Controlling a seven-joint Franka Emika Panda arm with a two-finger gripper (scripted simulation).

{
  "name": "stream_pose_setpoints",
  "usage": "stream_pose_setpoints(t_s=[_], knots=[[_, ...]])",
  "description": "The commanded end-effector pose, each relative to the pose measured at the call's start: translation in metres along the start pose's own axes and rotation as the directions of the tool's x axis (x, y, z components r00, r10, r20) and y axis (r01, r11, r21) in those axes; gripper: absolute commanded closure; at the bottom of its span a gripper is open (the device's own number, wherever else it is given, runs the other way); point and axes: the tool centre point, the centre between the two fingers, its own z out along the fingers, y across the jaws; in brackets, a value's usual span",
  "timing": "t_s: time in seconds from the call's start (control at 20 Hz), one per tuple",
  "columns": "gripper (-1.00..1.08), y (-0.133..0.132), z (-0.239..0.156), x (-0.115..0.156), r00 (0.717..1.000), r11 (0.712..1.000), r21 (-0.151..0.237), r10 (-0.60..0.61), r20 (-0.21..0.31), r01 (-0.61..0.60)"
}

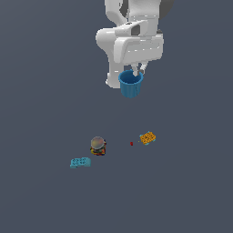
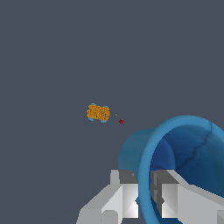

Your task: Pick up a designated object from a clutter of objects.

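Hanging high above the grey floor (image 1: 41,91), our white arm (image 1: 129,43) points down, and our gripper (image 1: 138,69) clamps the rim of the blue cup (image 1: 131,84), one finger (image 2: 124,199) outside the wall, one inside. Ribbed and slightly tapered, the cup hangs clear of the floor. Below, left to right in the exterior view: teal studded brick (image 1: 80,162), round grey-topped lump (image 1: 98,145), red speck (image 1: 131,144), orange gridded block (image 1: 148,137).

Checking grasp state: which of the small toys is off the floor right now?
The blue cup, pinched by its rim in the tool. The teal brick, round lump, orange block and red speck lie below.
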Motion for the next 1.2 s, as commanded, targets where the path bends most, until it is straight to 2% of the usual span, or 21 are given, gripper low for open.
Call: stream_pose_setpoints(t_s=[0.0,0.6,1.15], knots=[[1.08,0.005,-0.022,-0.011,1.000,1.000,0.000,0.000,-0.003,0.000],[1.08,0.026,-0.100,-0.049,1.000,1.000,-0.004,0.002,-0.001,-0.002],[1.08,0.034,-0.124,-0.059,1.000,1.000,-0.006,0.002,0.000,-0.002]])
